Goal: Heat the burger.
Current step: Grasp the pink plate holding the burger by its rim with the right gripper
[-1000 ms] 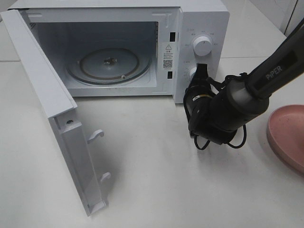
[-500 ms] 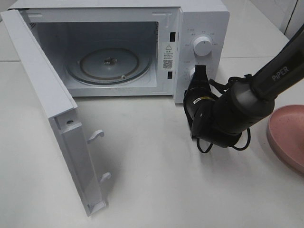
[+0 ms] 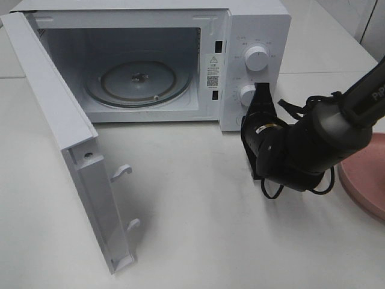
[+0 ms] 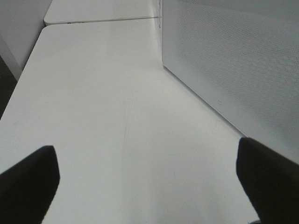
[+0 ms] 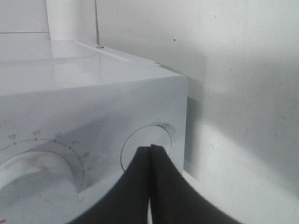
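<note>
Two microwave (image 3: 264, 18) dials (image 3: 257, 58), QR sticker (image 3: 213, 70), "PiP" on arm (image 3: 361, 105) of closed right pincer (image 3: 262, 89)

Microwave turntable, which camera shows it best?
The exterior high view: with the door open, the glass turntable lies fully visible inside the microwave. The left wrist view shows only table and a perforated white panel; the right wrist view only the control panel behind the shut right gripper.

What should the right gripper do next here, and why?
Probably draw the right gripper back from the microwave panel: it is shut, its tip by the round button, while the door already stands open and the turntable is bare. The burger is not in view, so fetching it looks like the following step.
</note>
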You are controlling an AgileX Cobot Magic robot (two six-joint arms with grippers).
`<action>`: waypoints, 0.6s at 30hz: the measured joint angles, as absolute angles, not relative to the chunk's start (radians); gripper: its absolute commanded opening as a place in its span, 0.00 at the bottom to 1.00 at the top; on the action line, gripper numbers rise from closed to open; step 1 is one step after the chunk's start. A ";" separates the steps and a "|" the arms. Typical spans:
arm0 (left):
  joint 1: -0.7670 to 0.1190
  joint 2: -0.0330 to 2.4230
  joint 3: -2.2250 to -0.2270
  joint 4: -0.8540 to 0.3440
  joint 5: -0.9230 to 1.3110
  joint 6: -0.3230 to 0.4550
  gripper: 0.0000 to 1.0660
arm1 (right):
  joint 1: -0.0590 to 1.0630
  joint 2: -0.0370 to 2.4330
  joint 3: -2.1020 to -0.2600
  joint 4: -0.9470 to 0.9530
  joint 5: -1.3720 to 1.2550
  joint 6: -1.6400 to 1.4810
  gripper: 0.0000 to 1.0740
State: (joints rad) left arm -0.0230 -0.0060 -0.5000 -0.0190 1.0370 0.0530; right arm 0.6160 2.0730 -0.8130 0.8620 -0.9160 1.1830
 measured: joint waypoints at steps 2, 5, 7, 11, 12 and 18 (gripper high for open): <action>-0.023 -0.006 -0.500 -0.019 1.037 0.053 0.92 | 0.616 2.054 -0.799 0.856 -0.906 1.174 0.00; -0.023 -0.006 -0.500 -0.019 1.037 0.053 0.92 | 0.616 2.023 -0.775 0.839 -0.893 1.161 0.00; -0.023 -0.006 -0.500 -0.019 1.037 0.053 0.92 | 0.616 1.992 -0.748 0.815 -0.858 1.145 0.00; -0.023 -0.006 -0.500 -0.019 1.037 0.053 0.92 | 0.616 1.942 -0.716 0.789 -0.804 1.105 0.00; -0.023 -0.006 -0.500 -0.019 1.037 0.053 0.92 | 0.616 1.927 -0.707 0.781 -0.789 1.090 0.00; -0.023 -0.006 -0.500 -0.019 1.037 0.053 0.92 | 0.616 1.847 -0.663 0.726 -0.711 0.999 0.00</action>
